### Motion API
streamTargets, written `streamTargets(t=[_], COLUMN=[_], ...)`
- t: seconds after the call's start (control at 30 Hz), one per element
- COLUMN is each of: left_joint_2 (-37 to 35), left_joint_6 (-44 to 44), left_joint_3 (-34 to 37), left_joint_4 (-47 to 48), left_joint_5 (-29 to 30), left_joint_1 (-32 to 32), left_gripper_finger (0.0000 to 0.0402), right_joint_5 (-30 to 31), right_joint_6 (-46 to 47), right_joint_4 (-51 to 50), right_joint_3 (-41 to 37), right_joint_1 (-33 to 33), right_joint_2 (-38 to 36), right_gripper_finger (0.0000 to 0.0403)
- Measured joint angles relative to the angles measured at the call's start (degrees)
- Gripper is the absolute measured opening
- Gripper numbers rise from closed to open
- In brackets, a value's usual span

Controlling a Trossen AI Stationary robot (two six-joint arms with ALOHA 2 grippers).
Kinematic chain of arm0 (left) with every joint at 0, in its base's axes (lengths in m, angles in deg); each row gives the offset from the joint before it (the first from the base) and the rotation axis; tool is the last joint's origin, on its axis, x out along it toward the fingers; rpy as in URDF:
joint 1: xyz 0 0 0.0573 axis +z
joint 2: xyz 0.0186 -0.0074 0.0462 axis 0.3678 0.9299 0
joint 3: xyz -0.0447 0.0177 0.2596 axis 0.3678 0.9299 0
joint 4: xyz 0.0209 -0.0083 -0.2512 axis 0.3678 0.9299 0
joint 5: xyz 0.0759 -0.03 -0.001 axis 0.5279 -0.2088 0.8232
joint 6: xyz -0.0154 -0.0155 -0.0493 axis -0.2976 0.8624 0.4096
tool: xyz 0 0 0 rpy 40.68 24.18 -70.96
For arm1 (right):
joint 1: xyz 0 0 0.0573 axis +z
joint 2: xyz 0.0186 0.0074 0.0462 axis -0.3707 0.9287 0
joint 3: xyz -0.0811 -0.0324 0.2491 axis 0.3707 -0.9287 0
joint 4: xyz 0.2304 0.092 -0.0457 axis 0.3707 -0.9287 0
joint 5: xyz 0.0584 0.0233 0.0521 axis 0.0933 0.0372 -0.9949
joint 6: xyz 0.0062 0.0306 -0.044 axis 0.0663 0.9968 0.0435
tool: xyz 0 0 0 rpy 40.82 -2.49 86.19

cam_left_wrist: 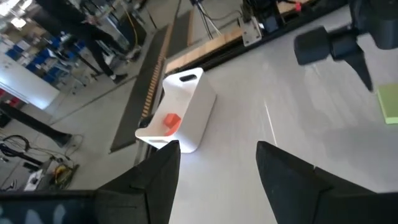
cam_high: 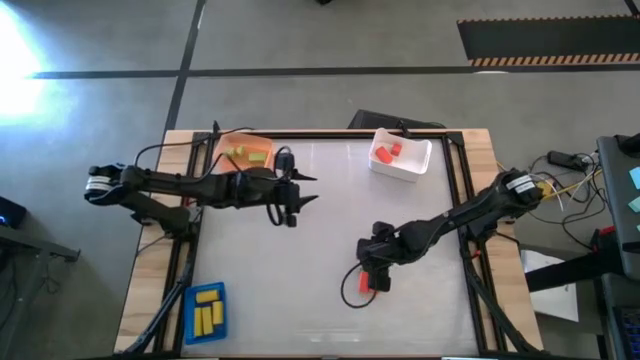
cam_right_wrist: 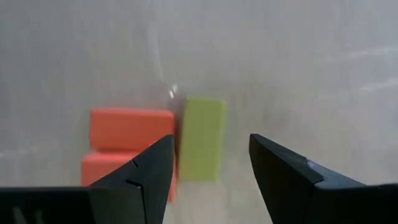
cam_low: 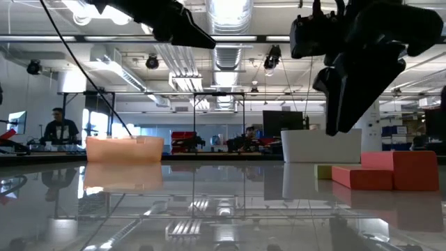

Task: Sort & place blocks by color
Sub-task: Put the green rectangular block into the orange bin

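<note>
Red blocks: two flat on the table, near centre, touching. A light green block lies flat against them. Two red blocks lie in the far white tray; light green blocks far left; yellow blocks near left.

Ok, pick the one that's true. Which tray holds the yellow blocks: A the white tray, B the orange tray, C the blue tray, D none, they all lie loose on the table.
C: in the high view the yellow blocks lie inside the blue tray at the table's near left corner.
</note>
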Motion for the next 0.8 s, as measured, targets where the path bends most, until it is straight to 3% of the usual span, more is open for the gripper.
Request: streamTargets(t=[0.2, 0.53, 0.8], left_joint_2=[-4.7, -11.3, -12.2], left_joint_6=[0.0, -0.4, -0.4], left_joint_3=[6.6, 10.8, 10.9], left_joint_4=[-6.6, -11.2, -12.0], left_joint_5=[0.0, -0.1, -0.1], left_joint_1=[0.0, 0.0, 0.0], left_gripper_finger=[0.0196, 0.0196, 0.0196], right_joint_5=[1.1, 2.5, 6.9], right_joint_6=[1.0, 1.5, 1.1], right_joint_4=[10.8, 13.0, 12.9], right_joint_3=[-5.0, -5.6, -6.4], right_joint_1=[0.6, 0.5, -0.6], right_joint_2=[0.8, 5.1, 5.2], right_gripper_finger=[0.0199, 0.0198, 0.0185])
